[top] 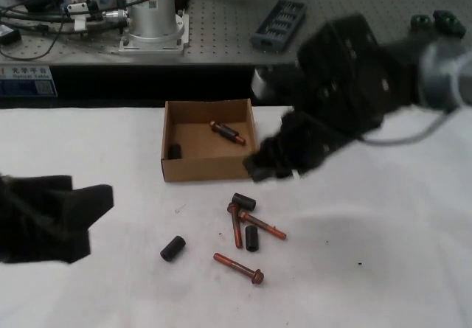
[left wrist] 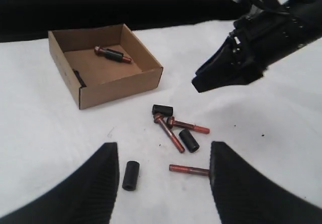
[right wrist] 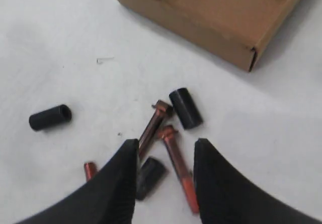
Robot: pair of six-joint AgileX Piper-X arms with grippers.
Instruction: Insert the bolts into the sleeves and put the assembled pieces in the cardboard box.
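We see one assembled piece lying flat in the cardboard box, its long axis diagonal. Loose bolts and sleeves lie on the white cloth. The left gripper and right gripper stand open, both empty.

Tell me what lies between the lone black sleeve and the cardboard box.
Only bare white cloth between the sleeve and the cardboard box, apart from a tiny fleck; the left wrist view shows it plainly.

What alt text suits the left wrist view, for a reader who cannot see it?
Three bolts and three sleeves lie on a white cloth near a cardboard box holding one assembled piece. The open left gripper frames them; the right gripper hangs above.
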